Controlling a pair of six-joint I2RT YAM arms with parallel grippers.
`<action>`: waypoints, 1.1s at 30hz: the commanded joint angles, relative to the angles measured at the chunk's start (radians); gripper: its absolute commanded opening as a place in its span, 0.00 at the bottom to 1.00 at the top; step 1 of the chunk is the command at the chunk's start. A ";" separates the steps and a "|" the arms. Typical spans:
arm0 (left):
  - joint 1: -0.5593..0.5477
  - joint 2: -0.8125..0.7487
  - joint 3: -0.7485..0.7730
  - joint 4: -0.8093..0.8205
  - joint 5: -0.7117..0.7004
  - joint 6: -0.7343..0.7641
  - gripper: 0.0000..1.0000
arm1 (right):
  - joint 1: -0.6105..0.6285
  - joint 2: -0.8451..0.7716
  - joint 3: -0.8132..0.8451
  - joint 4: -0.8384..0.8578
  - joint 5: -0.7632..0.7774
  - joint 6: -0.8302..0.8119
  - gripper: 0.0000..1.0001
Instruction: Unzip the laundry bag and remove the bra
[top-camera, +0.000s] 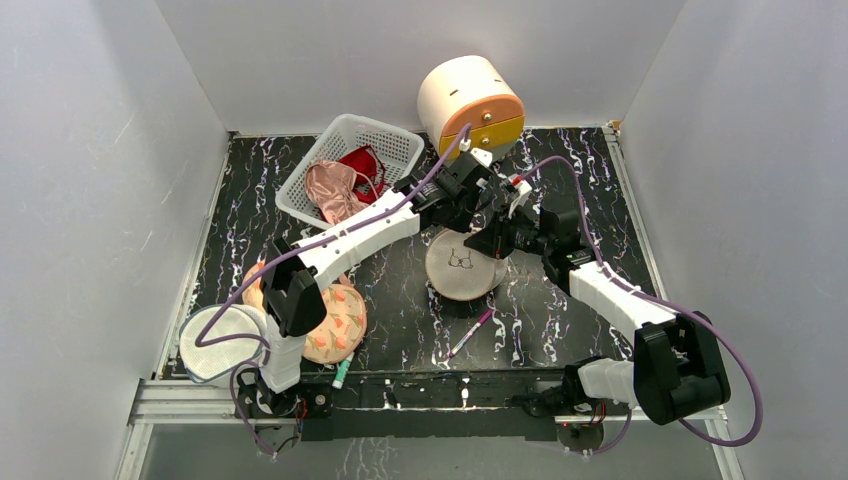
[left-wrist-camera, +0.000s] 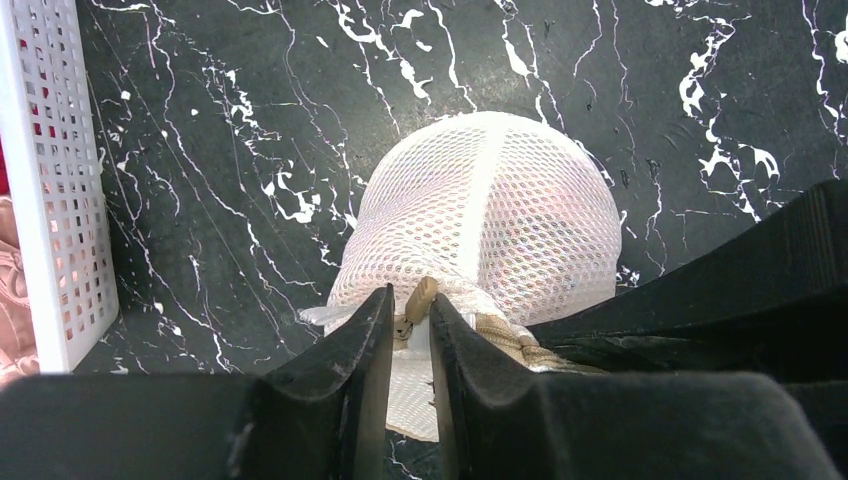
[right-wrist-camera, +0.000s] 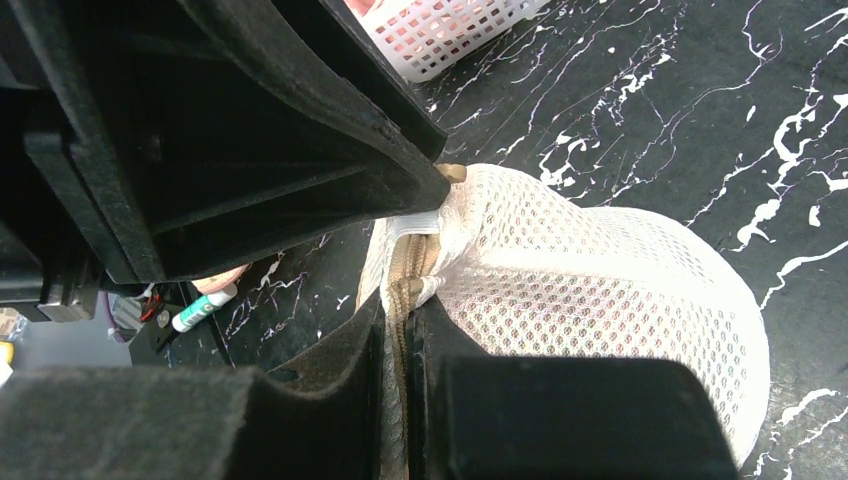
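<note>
Both arms meet at the far rim of the small round drum-shaped beige-white mesh laundry bag (top-camera: 462, 268). It sits near the middle of the black white-veined marble-pattern desk (top-camera: 250, 200), its flat face with the dark bra outline turned up, near the white plastic lattice basket (top-camera: 398, 148). The left pincer (left-wrist-camera: 410, 335) is pressed almost together on the small tan zip pull (left-wrist-camera: 420, 298), holding it only at the fingertips. The right pincer (right-wrist-camera: 398, 350) is pinched tight on the bunched beige zip tape (right-wrist-camera: 405, 285) just beside it. Note four likely hazards. First, your hold on the pull is shallow, so a tug angled away from the zip line would probably slide the tab out. Second, the bag looks light and soft; if the right hold slackens, the whole bag is apt to drag along with the pull instead of opening. Third, the right pincer clamps the tape very close to the slider. The views do not show which way the slider must run, so check that this clamp does not block its path. Fourth, the mesh is puckered around the slider and could be drawn in and jam it. The two pincers work almost touching, so any crossing motion risks a knock that breaks either hold.
</note>
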 joint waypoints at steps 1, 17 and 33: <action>-0.006 -0.006 0.037 -0.016 -0.001 0.011 0.16 | 0.006 -0.041 0.031 0.074 -0.001 0.007 0.00; -0.005 -0.277 -0.228 0.152 -0.199 -0.063 0.00 | 0.007 -0.119 -0.063 0.140 0.204 0.177 0.04; -0.003 -0.382 -0.348 0.239 -0.107 -0.117 0.00 | 0.007 -0.117 -0.023 -0.054 0.258 0.092 0.58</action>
